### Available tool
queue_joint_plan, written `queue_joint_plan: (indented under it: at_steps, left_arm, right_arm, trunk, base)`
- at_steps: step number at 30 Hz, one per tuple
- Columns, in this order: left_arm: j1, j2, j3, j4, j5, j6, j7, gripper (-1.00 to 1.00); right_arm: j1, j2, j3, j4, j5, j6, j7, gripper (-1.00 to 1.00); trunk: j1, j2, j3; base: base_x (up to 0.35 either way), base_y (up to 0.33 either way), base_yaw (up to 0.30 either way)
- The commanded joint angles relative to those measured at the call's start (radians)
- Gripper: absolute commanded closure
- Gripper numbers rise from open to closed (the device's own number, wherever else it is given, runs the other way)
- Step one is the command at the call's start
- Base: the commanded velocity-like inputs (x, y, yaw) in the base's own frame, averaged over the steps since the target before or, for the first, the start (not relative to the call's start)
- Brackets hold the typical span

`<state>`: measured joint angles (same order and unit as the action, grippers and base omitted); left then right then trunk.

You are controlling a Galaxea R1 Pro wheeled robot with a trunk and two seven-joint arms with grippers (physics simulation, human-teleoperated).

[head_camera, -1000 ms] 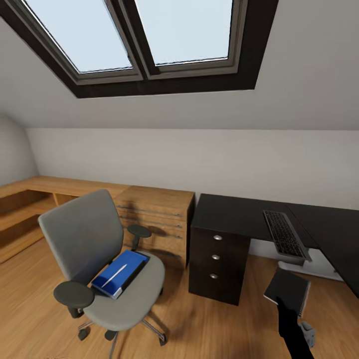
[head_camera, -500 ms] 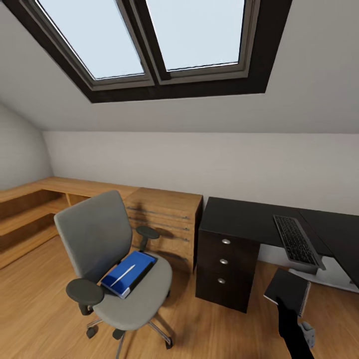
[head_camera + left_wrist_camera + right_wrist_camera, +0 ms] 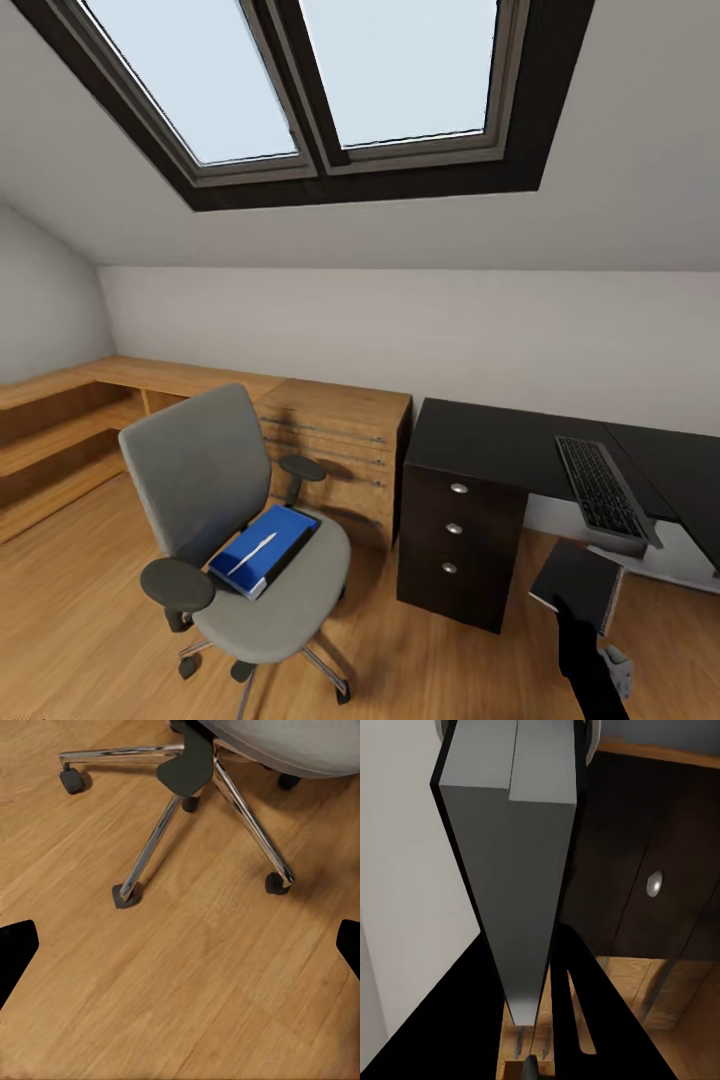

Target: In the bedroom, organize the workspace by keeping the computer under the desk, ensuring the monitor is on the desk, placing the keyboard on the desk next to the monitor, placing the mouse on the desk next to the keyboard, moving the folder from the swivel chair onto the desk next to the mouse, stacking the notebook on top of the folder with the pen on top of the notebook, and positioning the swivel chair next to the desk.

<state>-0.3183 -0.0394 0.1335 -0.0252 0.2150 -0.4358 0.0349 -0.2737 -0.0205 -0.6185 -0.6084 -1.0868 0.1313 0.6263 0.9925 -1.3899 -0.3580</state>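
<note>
Right gripper (image 3: 578,612): clamped on notebook (image 3: 578,584), right of swivel chair (image 3: 215,500). Folder (image 3: 270,545) on seat (pen (image 3: 252,552) atop). Left fingers (image 3: 16,949) spread, empty. Risk: notebook slipping during transit.

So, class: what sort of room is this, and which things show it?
Probably an attic study or home office: sloped skylights, a swivel chair, and a black desk with a keyboard.

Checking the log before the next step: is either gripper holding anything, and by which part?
The right gripper holds a black notebook by its lower edge. The left gripper's fingers are spread apart over bare floor, holding nothing.
</note>
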Motion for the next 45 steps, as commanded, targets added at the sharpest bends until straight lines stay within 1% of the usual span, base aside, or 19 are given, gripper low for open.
queue_joint_plan:
  at_steps: [1,27,31,35,37,38,41,42,43,45]
  left_arm:
    - [-0.001,0.000,0.008,0.001,-0.005,-0.003,0.002,-1.00]
    - [-0.001,0.000,0.008,0.001,-0.005,-0.003,0.002,-1.00]
    - [-0.001,0.000,0.008,0.001,-0.005,-0.003,0.002,-1.00]
    - [-0.001,0.000,0.008,0.001,-0.005,-0.003,0.002,-1.00]
    - [-0.001,0.000,0.008,0.001,-0.005,-0.003,0.002,-1.00]
    - [-0.001,0.000,0.008,0.001,-0.005,-0.003,0.002,-1.00]
    - [-0.001,0.000,0.008,0.001,-0.005,-0.003,0.002,-1.00]
    - [-0.001,0.000,0.008,0.001,-0.005,-0.003,0.002,-1.00]
    - [-0.001,0.000,0.008,0.001,-0.005,-0.003,0.002,-1.00]
    - [-0.001,0.000,0.008,0.001,-0.005,-0.003,0.002,-1.00]
  right_arm:
    - [-0.001,0.000,-0.002,0.001,-0.013,0.012,0.009,1.00]
    - [-0.001,-0.001,0.000,-0.002,-0.007,0.010,0.010,1.00]
    - [-0.001,-0.002,0.004,-0.003,-0.003,0.011,0.010,1.00]
    - [-0.001,-0.006,0.026,-0.004,0.006,0.012,0.012,1.00]
    - [-0.001,-0.008,0.038,-0.004,0.018,0.011,0.013,1.00]
    - [-0.001,-0.010,0.049,-0.004,0.037,0.011,0.015,1.00]
    - [-0.001,-0.013,0.059,-0.004,0.079,0.012,0.016,1.00]
    - [-0.001,-0.014,0.061,-0.004,0.095,0.012,0.017,1.00]
    - [-0.001,-0.014,0.064,-0.004,0.130,0.011,0.017,1.00]
    - [-0.001,-0.015,0.066,-0.005,0.162,0.011,0.018,1.00]
  trunk:
    - [0.000,-0.001,0.000]
    - [0.000,-0.001,0.034]
    - [0.000,-0.001,0.037]
    - [0.000,-0.001,0.038]
    - [0.000,-0.001,0.038]
    - [0.000,-0.001,0.038]
    - [0.000,-0.001,0.038]
    - [0.000,-0.001,0.038]
    - [0.000,-0.001,0.038]
    - [0.000,-0.001,0.038]
  base:
    - [0.000,0.000,0.130]
    - [0.000,0.000,0.152]
    - [0.000,0.000,0.095]
    - [0.000,0.000,0.031]
    - [0.000,0.000,0.016]
    - [0.000,0.000,0.009]
    - [0.000,0.000,0.006]
    - [0.000,0.000,0.004]
    - [0.000,0.000,0.002]
    - [0.000,0.000,0.002]
